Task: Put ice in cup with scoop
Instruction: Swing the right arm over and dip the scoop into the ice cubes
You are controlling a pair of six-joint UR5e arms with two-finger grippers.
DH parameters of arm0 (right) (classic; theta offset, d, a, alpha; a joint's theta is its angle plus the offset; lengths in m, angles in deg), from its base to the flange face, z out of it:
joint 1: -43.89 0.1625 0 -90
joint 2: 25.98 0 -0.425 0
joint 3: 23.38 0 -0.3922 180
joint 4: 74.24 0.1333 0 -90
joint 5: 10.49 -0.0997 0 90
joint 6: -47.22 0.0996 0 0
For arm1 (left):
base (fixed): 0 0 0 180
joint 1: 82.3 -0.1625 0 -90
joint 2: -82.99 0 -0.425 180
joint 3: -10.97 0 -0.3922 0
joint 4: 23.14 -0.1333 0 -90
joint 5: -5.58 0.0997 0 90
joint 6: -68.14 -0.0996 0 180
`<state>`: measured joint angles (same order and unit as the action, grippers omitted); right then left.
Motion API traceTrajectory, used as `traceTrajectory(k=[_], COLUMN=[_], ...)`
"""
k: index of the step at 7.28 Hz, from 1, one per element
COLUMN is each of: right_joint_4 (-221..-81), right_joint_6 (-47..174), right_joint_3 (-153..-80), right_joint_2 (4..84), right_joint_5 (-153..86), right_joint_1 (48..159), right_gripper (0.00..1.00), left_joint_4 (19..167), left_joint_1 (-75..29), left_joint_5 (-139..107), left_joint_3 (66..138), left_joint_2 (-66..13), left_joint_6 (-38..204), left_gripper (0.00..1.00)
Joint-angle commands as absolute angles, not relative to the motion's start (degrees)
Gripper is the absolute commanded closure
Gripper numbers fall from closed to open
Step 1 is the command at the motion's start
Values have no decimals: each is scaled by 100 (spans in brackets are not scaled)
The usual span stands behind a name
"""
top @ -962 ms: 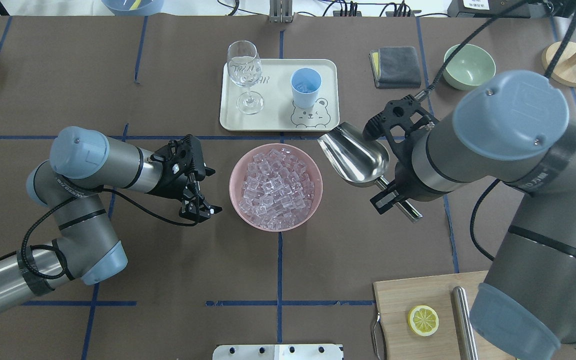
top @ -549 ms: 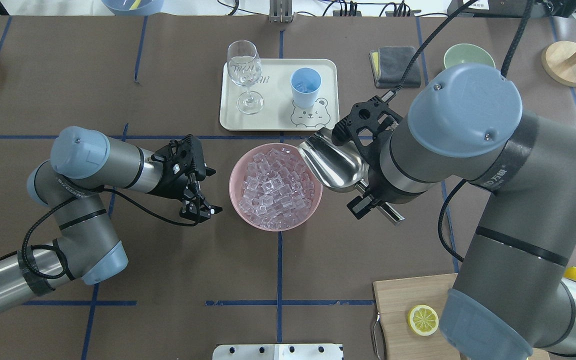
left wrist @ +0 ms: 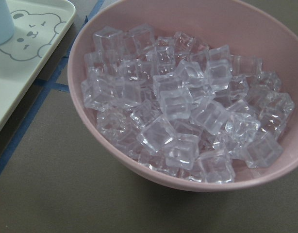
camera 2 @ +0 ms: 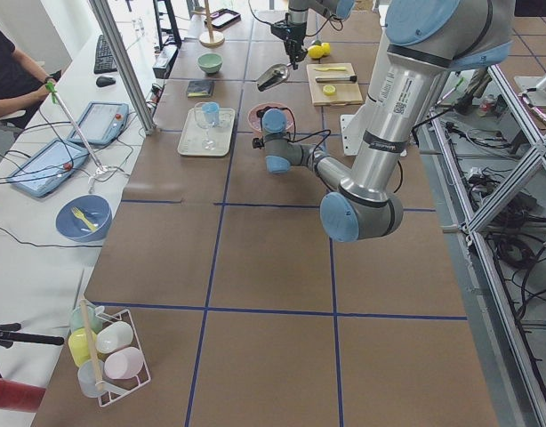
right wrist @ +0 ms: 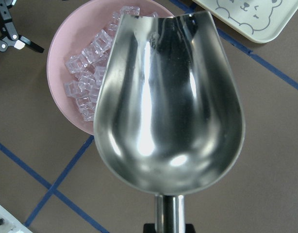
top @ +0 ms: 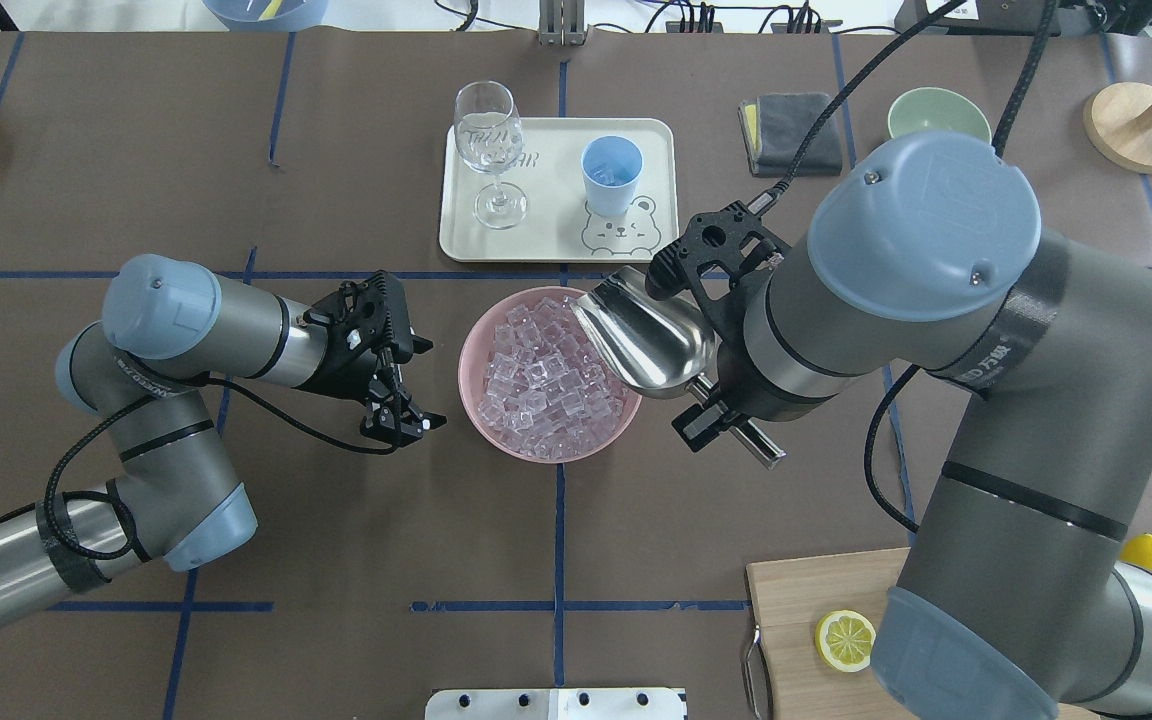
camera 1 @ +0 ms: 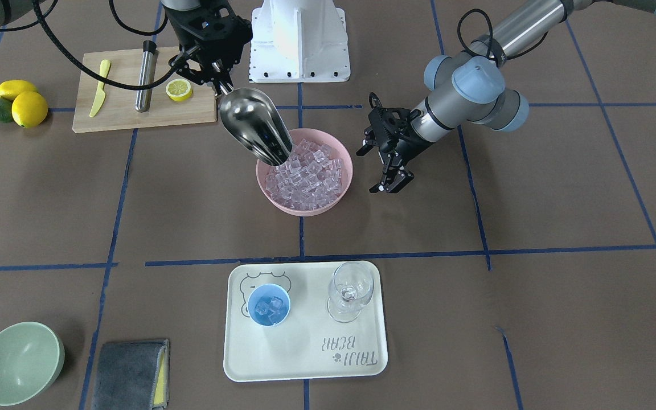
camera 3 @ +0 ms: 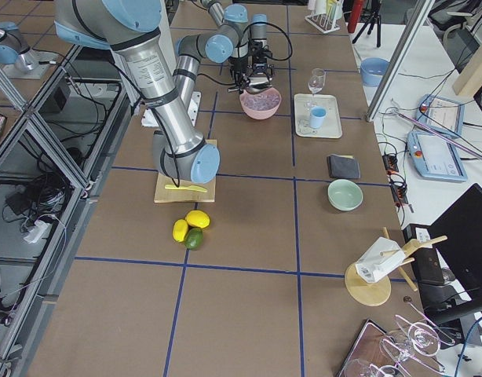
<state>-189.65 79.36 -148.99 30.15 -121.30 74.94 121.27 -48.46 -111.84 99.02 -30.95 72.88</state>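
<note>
The right tool (top: 708,408), clamped on the empty scoop (top: 641,335), needs to drive its lip low under the ice (top: 546,375) in the mid-bench pink bowl (top: 463,375), then level out; the left tool (top: 434,383) gapes wide.

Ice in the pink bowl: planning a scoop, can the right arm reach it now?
Likely yes: the right gripper holds the empty scoop over the bowl's rim, mouth toward the ice, nothing between.

Scoop (top: 641,340): steel, trough empty, tilted tip-down; lip over pink bowl (top: 473,400) rim at 2 o'clock (overhead view), handle toward 4 o'clock. Ice (top: 546,385): clear cubes heaped in bowl. Cup (top: 611,172): lt-blue, upright on tray (top: 551,220), 12 o'clock of bowl, few cubes inside.
</note>
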Motion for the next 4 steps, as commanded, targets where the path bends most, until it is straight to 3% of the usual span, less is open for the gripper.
traceTrajectory(k=[1, 4], right_joint_4=[-19271, -21743], right_joint_6=[7616, 5538], right_joint_3=[-14732, -13664], right_joint_2=[2983, 1249], right_joint_5=[-12080, -11519], right_joint_1=[7456, 7465], right_gripper=[100, 100], left_joint_4=[12127, 12135], left_joint_1=[-4855, -4855], left_joint_5=[-11184, -11184], left_joint_3=[9895, 9895], left_joint_2=[-3100, -3100], left_joint_6=[7288, 7288], left_gripper=[0, 0])
